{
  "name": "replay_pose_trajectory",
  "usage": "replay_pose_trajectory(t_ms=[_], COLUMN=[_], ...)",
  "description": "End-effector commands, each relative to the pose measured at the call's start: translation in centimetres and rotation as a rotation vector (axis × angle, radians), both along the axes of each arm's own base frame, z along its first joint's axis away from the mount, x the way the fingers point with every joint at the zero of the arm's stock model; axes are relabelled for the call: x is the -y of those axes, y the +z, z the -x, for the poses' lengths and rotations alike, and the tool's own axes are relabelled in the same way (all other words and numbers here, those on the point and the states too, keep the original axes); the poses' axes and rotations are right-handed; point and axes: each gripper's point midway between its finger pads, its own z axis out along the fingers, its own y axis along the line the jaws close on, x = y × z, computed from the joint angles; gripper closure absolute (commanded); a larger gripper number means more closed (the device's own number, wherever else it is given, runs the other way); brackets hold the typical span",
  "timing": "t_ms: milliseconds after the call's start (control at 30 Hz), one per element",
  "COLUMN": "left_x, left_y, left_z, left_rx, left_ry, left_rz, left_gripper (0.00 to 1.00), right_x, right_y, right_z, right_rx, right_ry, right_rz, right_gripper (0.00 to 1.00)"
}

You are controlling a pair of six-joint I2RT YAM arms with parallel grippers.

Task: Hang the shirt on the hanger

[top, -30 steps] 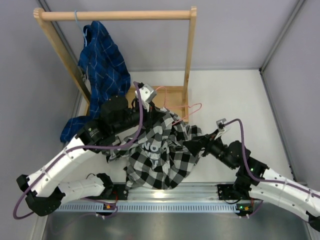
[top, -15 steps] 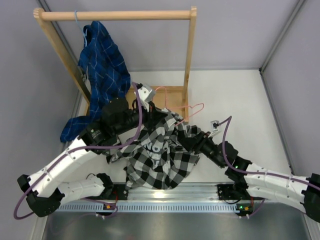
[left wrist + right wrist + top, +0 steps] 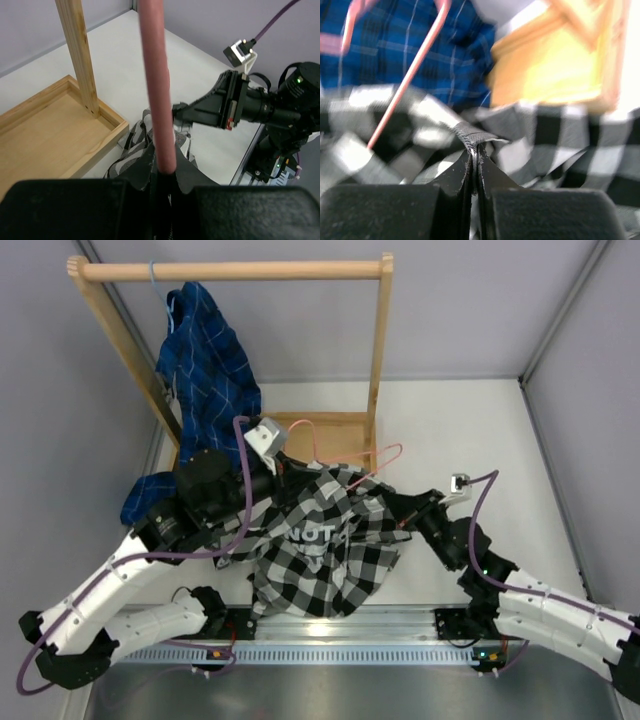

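Observation:
The black-and-white checked shirt lies crumpled between both arms near the table's front. The pink wire hanger pokes out of the shirt's top edge toward the rack. My left gripper is shut on the hanger's wire, which runs straight up from the left gripper in the left wrist view. My right gripper is at the shirt's right edge. In the right wrist view the right gripper is shut on a dark fold of the shirt, with the hanger behind it.
A wooden rack stands at the back left with a blue plaid shirt hanging from it. Its tray-like wooden base sits just behind the shirt. A metal rail runs along the near edge.
My right gripper went from open to shut, pinching the shirt's right edge. The left arm shifted left with the hanger, and the shirt spread out a little.

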Motion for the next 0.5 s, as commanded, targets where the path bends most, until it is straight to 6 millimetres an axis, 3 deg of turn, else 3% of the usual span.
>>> replay_pose_trajectory(t_ms=[0,33,167,233,267,300,467], left_x=[-0.9,-0.9,-1.3,-1.8,-2.0,-2.5,-3.6], left_y=[1.5,1.1,-0.3,-0.3,-0.9,-1.3,-3.5], left_z=[1.3,1.8,4.2,5.7,6.1,6.5,6.4], left_rx=[0.026,0.012,-0.009,-0.003,-0.011,-0.02,-0.081], left_ry=[-0.018,-0.036,-0.126,-0.177,-0.183,-0.184,-0.134], left_rz=[0.047,0.042,0.025,0.04,0.033,0.024,-0.042], left_gripper=[1.0,1.0,1.0,1.0,1.0,1.0,1.0], right_x=[2.0,3.0,2.7,3.3,3.4,3.6,4.8], right_y=[2.0,2.0,2.0,3.4,2.2,3.5,2.8], right_z=[-1.8,-2.7,-3.3,-4.2,-4.4,-4.9,-5.8], right_rx=[0.01,0.008,-0.014,0.006,-0.044,-0.023,-0.101], right_ry=[-0.052,-0.073,0.03,0.021,0.026,0.014,-0.016], right_rz=[0.089,0.104,0.153,0.204,0.258,0.299,0.47], right_gripper=[1.0,1.0,1.0,1.0,1.0,1.0,1.0])
